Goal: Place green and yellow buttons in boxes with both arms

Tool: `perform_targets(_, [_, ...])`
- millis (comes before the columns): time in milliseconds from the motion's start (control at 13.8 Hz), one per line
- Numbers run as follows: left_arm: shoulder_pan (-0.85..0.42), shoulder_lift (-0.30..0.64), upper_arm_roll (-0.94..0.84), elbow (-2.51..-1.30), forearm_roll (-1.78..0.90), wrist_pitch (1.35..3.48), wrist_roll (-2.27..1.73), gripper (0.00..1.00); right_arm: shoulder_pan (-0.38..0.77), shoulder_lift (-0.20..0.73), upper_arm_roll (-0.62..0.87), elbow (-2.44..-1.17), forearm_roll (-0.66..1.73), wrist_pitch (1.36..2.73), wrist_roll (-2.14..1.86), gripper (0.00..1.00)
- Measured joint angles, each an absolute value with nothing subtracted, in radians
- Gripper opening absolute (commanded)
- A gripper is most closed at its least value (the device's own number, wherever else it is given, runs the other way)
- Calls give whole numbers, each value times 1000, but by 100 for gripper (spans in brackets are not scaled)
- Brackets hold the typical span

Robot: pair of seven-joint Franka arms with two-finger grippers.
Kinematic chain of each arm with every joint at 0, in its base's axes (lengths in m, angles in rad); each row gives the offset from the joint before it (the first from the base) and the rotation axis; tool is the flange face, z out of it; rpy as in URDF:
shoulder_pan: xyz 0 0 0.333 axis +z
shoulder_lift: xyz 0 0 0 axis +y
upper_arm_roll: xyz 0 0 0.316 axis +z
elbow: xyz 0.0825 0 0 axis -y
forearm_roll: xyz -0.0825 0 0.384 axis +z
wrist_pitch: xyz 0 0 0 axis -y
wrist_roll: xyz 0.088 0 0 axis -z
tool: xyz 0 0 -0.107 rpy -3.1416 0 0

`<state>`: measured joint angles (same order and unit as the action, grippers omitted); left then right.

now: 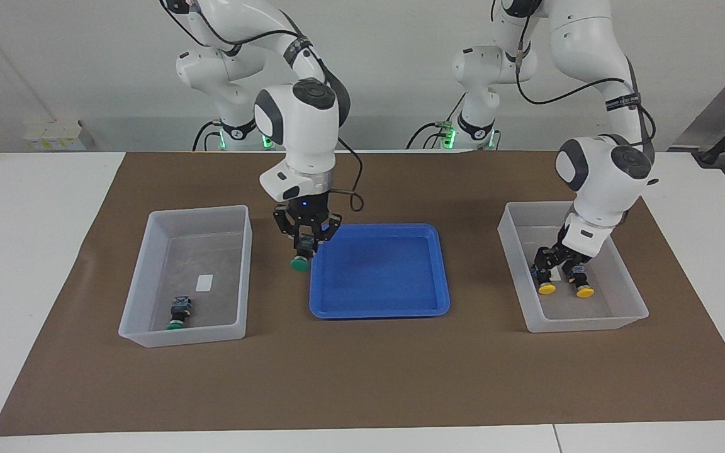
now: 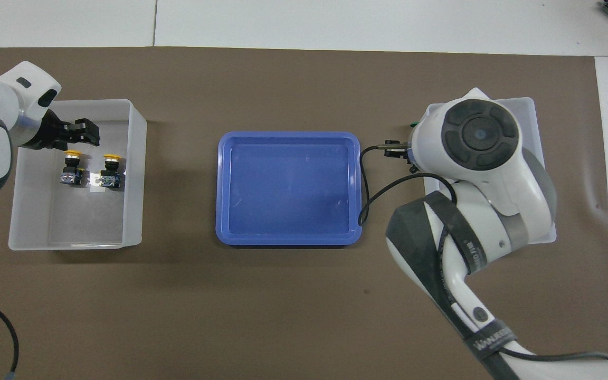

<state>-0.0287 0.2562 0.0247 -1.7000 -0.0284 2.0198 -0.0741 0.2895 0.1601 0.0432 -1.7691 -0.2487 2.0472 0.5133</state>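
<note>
Right gripper (image 1: pixel 302 244) is clamping a green button (image 1: pixel 300 263) by its black body, cap hanging down, and is carrying it in the air over the brown mat (image 1: pixel 362 377), in the gap between the blue tray (image 1: pixel 380 308) and the green box (image 1: pixel 148 327) at the right arm's end of the table. Inside that box one green button (image 1: pixel 177 313) is already lying on its side, well apart from the carried one, next to a small white label (image 1: pixel 204 282). In the overhead view the right arm's wrist is covering that box and only a sliver of green is showing beside it.

Left gripper (image 2: pixel 74 133) is raised above the yellow box (image 2: pixel 135 158) at the left arm's end, fingers apart and holding nothing. Just below its tips in the facing view, two yellow buttons (image 2: pixel 73 166) (image 2: pixel 110 169) are lying side by side on the box floor, clear of the fingers as the overhead view shows.

The blue tray is holding no buttons.

Progress, as I judge it: three of four buttons are boxed, both yellows and one green. What is left is carrying the last green over the box wall, lowering it beside the first, and letting go. The left arm's share is looking finished, with only moving away from the box left.
</note>
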Motion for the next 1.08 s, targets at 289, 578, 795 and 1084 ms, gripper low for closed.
perform_targets(289, [-43,266,16,-1498,-27,1754,-70,68,131,136,42,-1827,-166,2073,222,0])
perform_targets(578, [-80,266,13,-1392,-21,1594,-69,68,39,143,42,-1959,-163,2294,79,0])
perform_targets(795, [-85,263,13,-1329,-16,1504,-48,68,33,176,45,-2005,-163,2381,70,0])
perform_targets(1084, [-86,235,14,-1294,34,1428,67,70,24,222,45,-2009,-163,2426,62,0])
